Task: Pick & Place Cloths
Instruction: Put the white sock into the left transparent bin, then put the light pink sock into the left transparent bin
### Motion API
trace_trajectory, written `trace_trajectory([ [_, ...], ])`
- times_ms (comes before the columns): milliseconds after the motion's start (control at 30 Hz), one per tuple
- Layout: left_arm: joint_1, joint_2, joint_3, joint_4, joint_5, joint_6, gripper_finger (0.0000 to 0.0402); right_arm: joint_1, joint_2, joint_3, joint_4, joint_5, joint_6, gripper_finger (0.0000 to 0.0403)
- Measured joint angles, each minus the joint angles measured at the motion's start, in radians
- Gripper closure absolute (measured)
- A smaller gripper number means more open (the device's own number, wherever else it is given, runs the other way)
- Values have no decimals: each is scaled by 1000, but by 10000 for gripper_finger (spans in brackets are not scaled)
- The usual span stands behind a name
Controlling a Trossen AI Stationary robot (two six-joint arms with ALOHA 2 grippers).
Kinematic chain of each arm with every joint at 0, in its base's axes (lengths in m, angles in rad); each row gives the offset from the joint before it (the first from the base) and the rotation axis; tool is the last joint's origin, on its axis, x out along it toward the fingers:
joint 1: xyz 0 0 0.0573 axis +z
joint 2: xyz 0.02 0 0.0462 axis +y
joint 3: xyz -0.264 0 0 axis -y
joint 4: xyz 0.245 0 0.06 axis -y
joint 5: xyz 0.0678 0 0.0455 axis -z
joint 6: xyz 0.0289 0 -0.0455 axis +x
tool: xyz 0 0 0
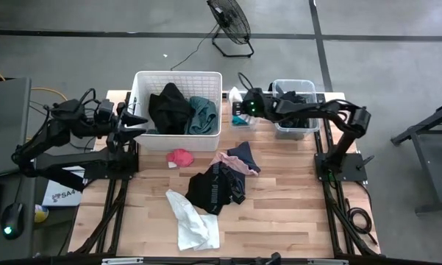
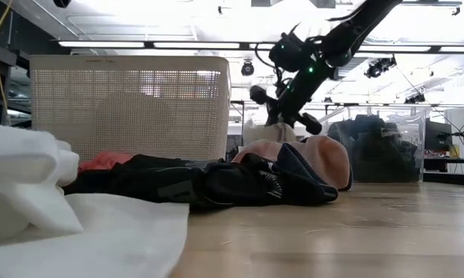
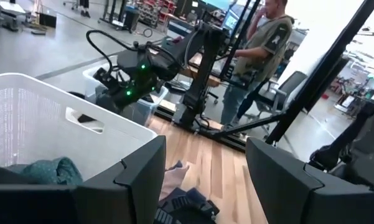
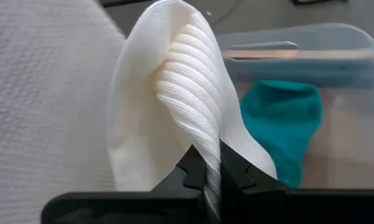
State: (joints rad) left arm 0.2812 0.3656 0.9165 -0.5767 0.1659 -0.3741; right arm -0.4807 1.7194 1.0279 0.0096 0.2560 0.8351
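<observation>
Right gripper point(image 4: 206, 171) is pinching a white ribbed cloth point(image 4: 180, 106) by a bunched fold, jaws clamped tight on the fabric, up near the far edge of the tabletop point(image 1: 279, 221) between the white slatted basket point(image 1: 178, 140) and the clear tub point(image 1: 294, 131); a teal piece point(image 4: 283, 121) is showing in a clear tub beyond it. The held cloth is hanging limp and looks light, soft and floppy, so a pinch on a gathered ridge seems the sound hold, a flat single layer likely slipping free. Left gripper point(image 3: 202, 180) is hovering at the basket's left side, jaws standing apart and holding nothing. Black point(image 1: 169, 109) and teal-green point(image 1: 203, 115) cloths are lying in the basket. Remaining on the tabletop: a red-pink piece point(image 1: 180, 157) just before the basket, a black garment point(image 1: 217, 188) mid-table touching a pink-and-dark piece point(image 1: 239, 158), and a white cloth point(image 1: 193, 221) toward the near edge. All are looking crumpled, offering raised folds to pinch.
</observation>
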Motion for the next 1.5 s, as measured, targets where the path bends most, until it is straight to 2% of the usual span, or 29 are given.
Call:
trace_trajectory([
  [167,0,0,0,-1,-1,-26,186,0,8,0,-7,37,-3,395],
  [267,0,0,0,-1,-4,-28,186,-5,3,0,1,40,-41,377],
  [500,0,0,0,-1,-4,-28,186,-36,0,0,3,-23,-44,282],
  [667,0,0,0,-1,-3,-31,186,-44,-45,0,-12,-31,-64,213],
  [800,0,0,0,-2,-3,-30,186,-44,-112,0,0,-27,-117,195],
  [900,0,0,0,-2,-3,-30,186,-43,-153,0,6,-29,-130,207],
  [967,0,0,0,-3,-3,-30,186,-42,-174,0,4,-69,-129,228],
  [1133,0,0,0,-12,0,-30,186,4,-227,0,-60,-256,-130,309],
  [1300,0,0,0,-38,2,-30,186,95,-300,0,-219,-359,-185,389],
  [1500,0,0,0,-88,3,-31,186,234,-339,0,-388,-410,-264,386],
])
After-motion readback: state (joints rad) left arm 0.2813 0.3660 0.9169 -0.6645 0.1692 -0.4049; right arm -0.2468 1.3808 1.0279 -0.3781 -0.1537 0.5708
